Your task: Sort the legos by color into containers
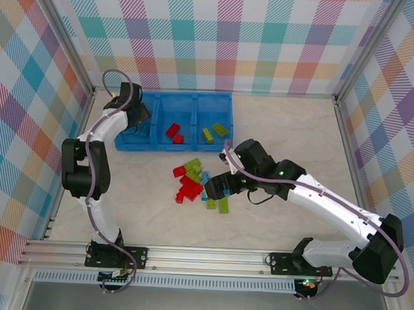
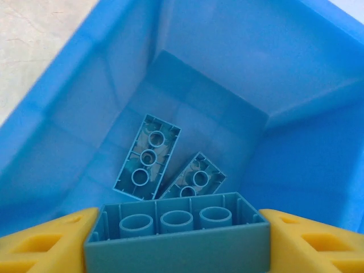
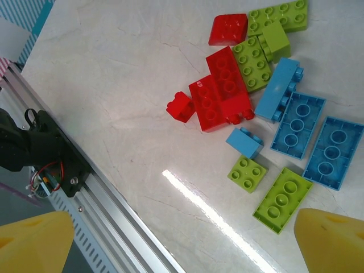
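Note:
My left gripper (image 2: 177,242) is letting go of a light blue lego (image 2: 177,224), hollow underside toward the camera, over the left compartment (image 1: 140,132) of the blue tray (image 1: 186,148). Two more light blue legos (image 2: 147,158) lie upside down on that compartment's floor. The middle compartment holds red legos (image 1: 173,132) and the right one lime legos (image 1: 214,132). My right gripper (image 3: 185,244) hangs open above the table beside the loose pile (image 1: 195,182), nothing between its yellow fingers (image 3: 333,239). Closest to it lie a lime square lego (image 3: 248,173) and a long lime one (image 3: 282,200).
The pile also holds joined red legos (image 3: 222,94), light blue plates (image 3: 298,122) and a small blue brick (image 3: 244,142). An aluminium rail (image 3: 108,210) runs along the near table edge. Checked walls (image 1: 227,38) enclose the workspace.

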### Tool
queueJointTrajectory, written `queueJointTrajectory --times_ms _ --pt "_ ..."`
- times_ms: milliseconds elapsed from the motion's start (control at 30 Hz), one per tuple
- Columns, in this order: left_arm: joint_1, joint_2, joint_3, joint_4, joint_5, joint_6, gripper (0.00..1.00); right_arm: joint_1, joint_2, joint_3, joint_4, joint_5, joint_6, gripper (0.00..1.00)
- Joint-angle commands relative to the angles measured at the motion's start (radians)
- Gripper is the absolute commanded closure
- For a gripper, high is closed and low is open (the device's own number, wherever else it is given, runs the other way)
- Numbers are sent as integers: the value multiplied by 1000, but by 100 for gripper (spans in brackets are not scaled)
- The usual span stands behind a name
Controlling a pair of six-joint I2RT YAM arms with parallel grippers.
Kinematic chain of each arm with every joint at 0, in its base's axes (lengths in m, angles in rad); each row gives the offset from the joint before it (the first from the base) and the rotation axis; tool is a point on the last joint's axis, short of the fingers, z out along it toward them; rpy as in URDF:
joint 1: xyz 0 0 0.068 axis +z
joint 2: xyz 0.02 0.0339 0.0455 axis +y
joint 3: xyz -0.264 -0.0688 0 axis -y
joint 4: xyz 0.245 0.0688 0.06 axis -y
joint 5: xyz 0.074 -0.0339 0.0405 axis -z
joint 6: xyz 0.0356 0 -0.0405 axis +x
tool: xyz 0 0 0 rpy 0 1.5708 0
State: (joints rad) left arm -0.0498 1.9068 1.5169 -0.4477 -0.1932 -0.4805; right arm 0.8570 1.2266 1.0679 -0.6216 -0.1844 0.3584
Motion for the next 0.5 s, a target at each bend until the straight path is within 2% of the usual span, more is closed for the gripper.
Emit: queueJointTrajectory --times_ms 0,233,333,467 --pt "7 -30 57 -32 17 9 28 4 -19 -18 10 25 13 0" --pt "6 -188 -9 -27 45 16 15 -2 -2 -37 53 131 68 0" --pt "5 -285 -26 -57 91 30 12 -12 28 -34 52 174 92 0" --pt "-78 -495 -100 -70 139 78 10 -57 81 -51 59 226 142 0"
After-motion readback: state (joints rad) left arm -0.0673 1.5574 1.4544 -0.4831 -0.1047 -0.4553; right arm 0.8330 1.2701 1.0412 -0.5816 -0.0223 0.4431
